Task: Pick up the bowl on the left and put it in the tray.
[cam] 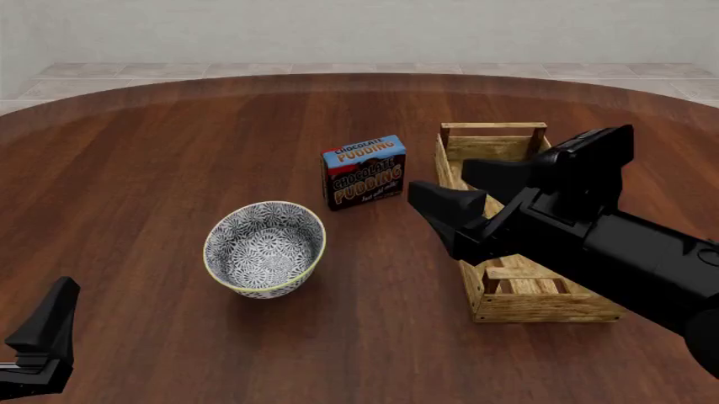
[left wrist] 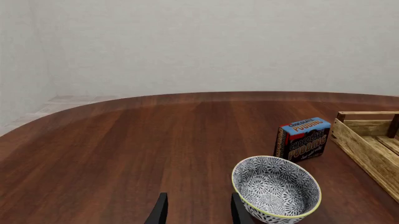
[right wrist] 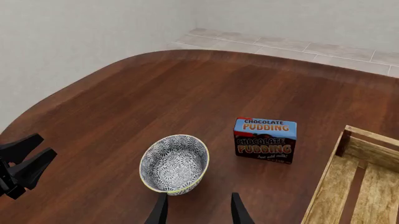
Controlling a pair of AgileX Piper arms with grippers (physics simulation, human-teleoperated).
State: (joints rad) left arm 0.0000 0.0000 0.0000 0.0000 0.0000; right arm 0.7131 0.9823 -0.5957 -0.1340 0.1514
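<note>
The table carried everything. The tray lay under the right gripper, whose fingers were spread apart and empty above the near half of the slats. The bowl lay on its side on the wood, well clear of both grippers' fingers and left of the tray. The pudding box stood beyond the bowl. The left gripper hung low, fingers apart, holding nothing.

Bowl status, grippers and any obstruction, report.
Both grippers open, empty: left gripper, right gripper. Bowl on its side on table, untouched. Tray empty. Pudding box clear of path.
</note>
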